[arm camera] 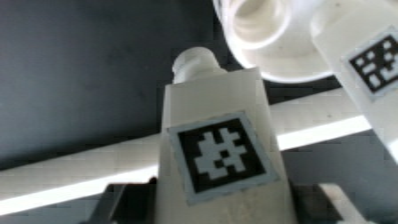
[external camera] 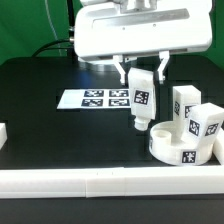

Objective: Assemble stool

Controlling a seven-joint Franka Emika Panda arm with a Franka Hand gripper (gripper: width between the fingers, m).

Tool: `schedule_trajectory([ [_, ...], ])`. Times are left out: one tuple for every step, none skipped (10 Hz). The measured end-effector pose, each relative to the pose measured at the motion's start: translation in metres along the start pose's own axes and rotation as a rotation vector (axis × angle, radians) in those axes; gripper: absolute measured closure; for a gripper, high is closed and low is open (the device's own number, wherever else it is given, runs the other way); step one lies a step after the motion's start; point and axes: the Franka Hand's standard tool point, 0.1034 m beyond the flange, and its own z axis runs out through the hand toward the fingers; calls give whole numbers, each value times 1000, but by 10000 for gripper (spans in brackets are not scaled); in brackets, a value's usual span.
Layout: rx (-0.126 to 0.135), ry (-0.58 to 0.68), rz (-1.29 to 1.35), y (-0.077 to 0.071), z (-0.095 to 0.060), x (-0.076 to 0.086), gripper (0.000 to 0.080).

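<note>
I am aiming to bring the narrow end of the leg (external camera: 140,102) squarely over a free socket in the round seat (external camera: 176,150), beside the two other legs (external camera: 186,104) standing there, then lower it straight. My pincer (external camera: 141,78) is gripping this leg by its sides, jaws partway closed, just beside the seat.

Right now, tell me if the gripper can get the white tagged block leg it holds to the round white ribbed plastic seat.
Likely yes. The gripper holds the leg beside the seat, with nothing between them; the two legs standing on it sit toward the exterior view's right.
</note>
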Motion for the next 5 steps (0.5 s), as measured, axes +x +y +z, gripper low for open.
schedule_trajectory([
  [10,-7,33,-2,0,-2,472],
  [15,9,44,-1,1,1,472],
  [18,6,49,-1,2,0,472],
  [18,6,49,-1,2,0,472],
  [18,6,49,-1,2,-1,472],
])
